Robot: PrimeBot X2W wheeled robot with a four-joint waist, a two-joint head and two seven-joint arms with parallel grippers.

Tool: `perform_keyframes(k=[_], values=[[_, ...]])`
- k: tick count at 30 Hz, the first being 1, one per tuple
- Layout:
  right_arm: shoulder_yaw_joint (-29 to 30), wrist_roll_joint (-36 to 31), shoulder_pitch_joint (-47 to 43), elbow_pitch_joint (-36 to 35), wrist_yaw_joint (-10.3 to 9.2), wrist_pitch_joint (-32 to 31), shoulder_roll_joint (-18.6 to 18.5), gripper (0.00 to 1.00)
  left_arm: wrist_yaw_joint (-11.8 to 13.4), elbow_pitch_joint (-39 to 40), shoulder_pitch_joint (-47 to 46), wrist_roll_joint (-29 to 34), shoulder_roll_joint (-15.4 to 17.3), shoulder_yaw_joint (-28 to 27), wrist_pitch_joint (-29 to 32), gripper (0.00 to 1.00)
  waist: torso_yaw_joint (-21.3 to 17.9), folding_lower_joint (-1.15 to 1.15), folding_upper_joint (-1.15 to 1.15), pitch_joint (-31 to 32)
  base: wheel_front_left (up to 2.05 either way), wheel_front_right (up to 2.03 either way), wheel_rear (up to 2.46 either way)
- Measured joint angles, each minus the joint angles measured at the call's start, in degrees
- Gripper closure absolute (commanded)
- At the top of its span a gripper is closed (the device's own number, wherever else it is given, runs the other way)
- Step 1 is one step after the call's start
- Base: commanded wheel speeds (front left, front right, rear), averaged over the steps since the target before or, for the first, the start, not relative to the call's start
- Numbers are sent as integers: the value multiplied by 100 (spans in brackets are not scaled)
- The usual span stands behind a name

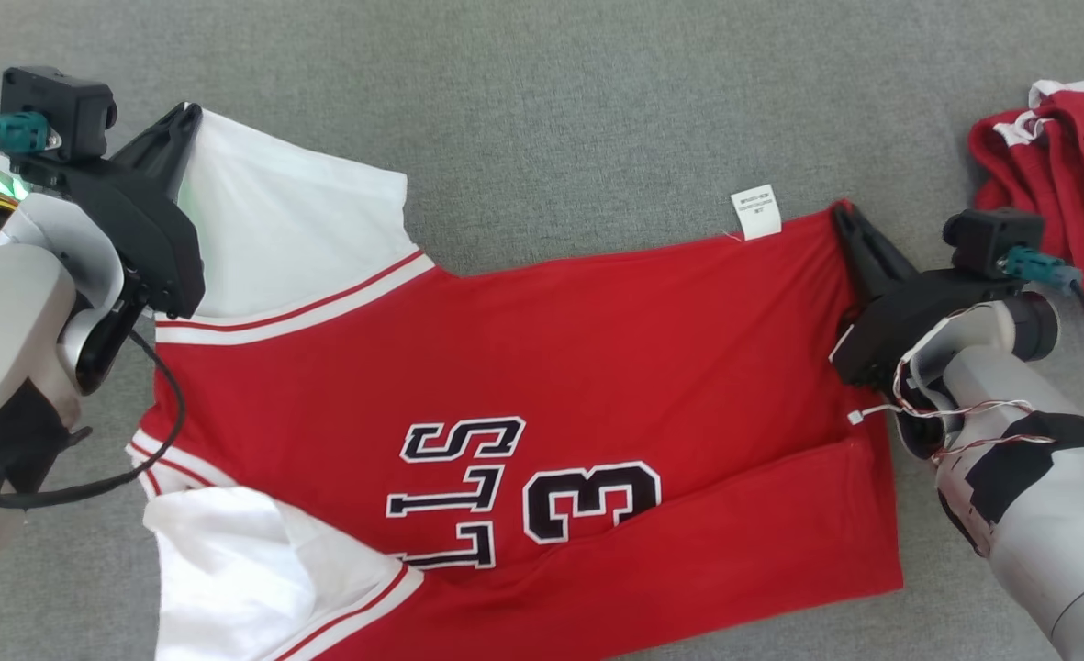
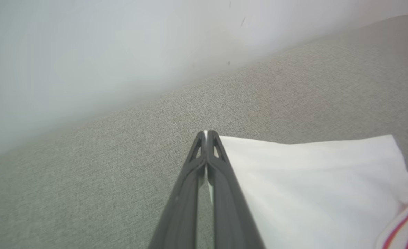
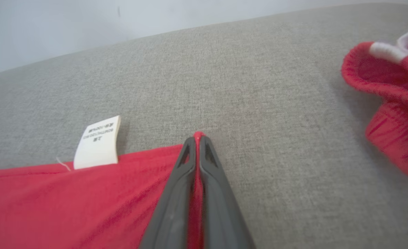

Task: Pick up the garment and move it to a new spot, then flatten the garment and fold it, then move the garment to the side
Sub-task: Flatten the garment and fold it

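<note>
Because the garment (image 1: 551, 367) is held at both ends of its far edge, what matters now is how that edge runs past the care label (image 1: 755, 212). The garment is a red jersey with white sleeves, spread on the grey surface (image 1: 551, 110) with its long axis crosswise to the robot, and the label sticks out from the far edge. The right gripper (image 1: 840, 213) is pinched tight on the red hem corner just beside the label, on the side toward the second red garment (image 1: 1056, 184). The left gripper (image 1: 188, 115) is clamped on the tip of the white sleeve (image 1: 294, 229), well apart from the label at the opposite end of that edge. Each arm is nearest its own end, so I judge the next move to be a joint pull of this edge from the label's side toward the robot, folding the jersey along its length
</note>
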State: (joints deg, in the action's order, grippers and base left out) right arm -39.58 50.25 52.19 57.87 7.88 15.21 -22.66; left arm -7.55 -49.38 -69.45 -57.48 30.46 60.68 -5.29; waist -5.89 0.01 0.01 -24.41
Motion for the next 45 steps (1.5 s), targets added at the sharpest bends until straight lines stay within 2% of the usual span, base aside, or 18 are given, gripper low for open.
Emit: perform_keyframes(k=[3, 5, 13, 18, 24, 32, 39, 45], values=[[298, -199, 18, -38, -25, -13, -5, 100, 0, 10, -2, 78, 4, 64, -346, 100, 23, 1, 1, 106, 0, 0, 0], [734, -532, 17, -124, -30, -13, -32, 100, 0, 9, -10, 151, -34, 89, -682, 100, 54, 1, 1, 224, 0, 0, 0], [1548, -1255, -565, -414, -32, -11, 191, 100, 0, 216, 384, 191, -144, 35, -958, 100, 137, 0, 0, 649, 0, 0, 0], [1984, -1521, -1106, -578, -32, -11, 194, 100, 0, 866, 915, 482, -164, -591, -975, 100, 198, -1, 0, 984, 0, 0, 0], [2396, -1807, -1722, -758, -32, -10, 204, 100, 24, 1747, 2159, 1037, -193, -1619, -976, 100, 321, -2, -1, 1397, 0, 0, 0], [2650, -2164, -2325, -839, -32, -9, 205, 100, 31, 2561, 3934, 1615, -519, -2650, -976, 100, 626, -2, -1, 1748, 0, 0, 0], [2858, -2398, -2697, -1061, -32, -9, 271, 100, 15, 2776, 5097, 1944, -969, -3139, -976, 100, 808, -2, -1, 1933, 0, 0, 0], [3056, -2519, -3023, -1133, -32, -9, 316, 100, 13, 2836, 5749, 2016, -1287, -3208, -976, 100, 840, -2, -1, 2051, 0, 0, 0]])
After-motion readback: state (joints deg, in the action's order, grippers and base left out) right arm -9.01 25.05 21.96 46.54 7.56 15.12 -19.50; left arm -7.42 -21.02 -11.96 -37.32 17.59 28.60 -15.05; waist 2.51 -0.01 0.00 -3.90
